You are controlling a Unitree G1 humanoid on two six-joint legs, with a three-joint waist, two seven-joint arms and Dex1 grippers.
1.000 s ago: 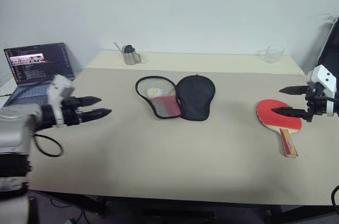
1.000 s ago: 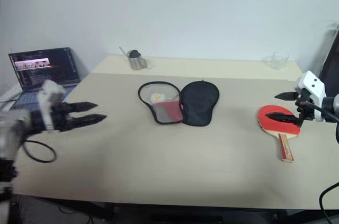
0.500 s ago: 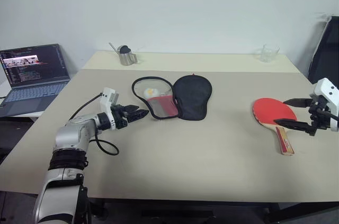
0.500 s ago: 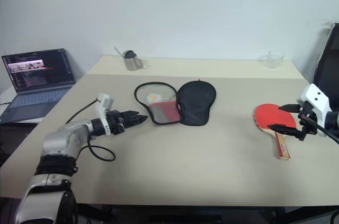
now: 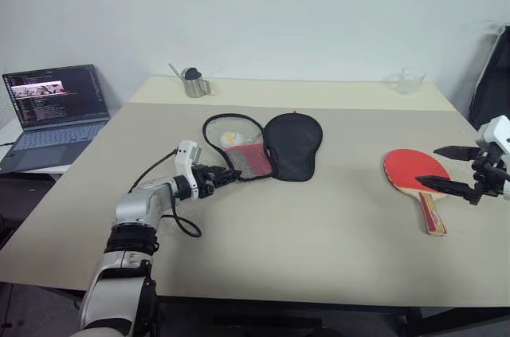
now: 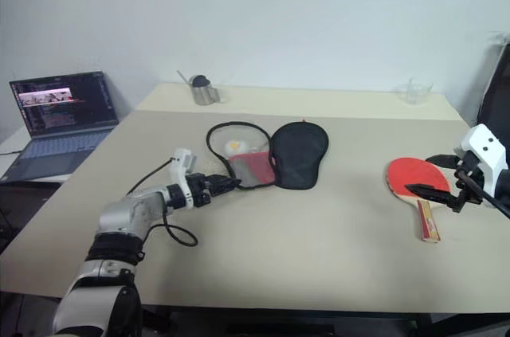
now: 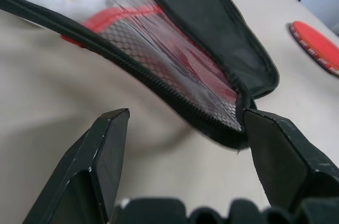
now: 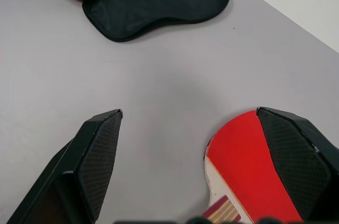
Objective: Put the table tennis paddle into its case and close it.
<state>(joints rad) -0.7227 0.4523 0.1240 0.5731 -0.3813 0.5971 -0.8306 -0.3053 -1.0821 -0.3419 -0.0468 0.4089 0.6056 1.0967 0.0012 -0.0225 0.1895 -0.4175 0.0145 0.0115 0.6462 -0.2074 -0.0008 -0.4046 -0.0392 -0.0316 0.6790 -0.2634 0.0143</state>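
Note:
The case (image 5: 264,144) lies unzipped and spread flat at the table's middle, black half on the right, red mesh-pocket half on the left. My left gripper (image 5: 232,176) is open right at the near rim of the mesh half (image 7: 175,60), its fingers straddling the zip edge. The table tennis paddle (image 5: 416,175) lies at the right, red face up, wooden handle toward the near edge. My right gripper (image 5: 446,168) hovers open just above and right of the paddle's blade (image 8: 249,160), holding nothing.
A laptop (image 5: 52,114) stands open on a side table at the left. A small metal cup (image 5: 192,82) sits at the back left of the table (image 5: 319,233) and a clear glass (image 5: 406,79) at the back right. A dark chair (image 5: 490,74) is at far right.
My left arm has swung in from the left edge toward the centre, down to the case's near rim. The right gripper has drawn back slightly over the paddle. The camera view shifted.

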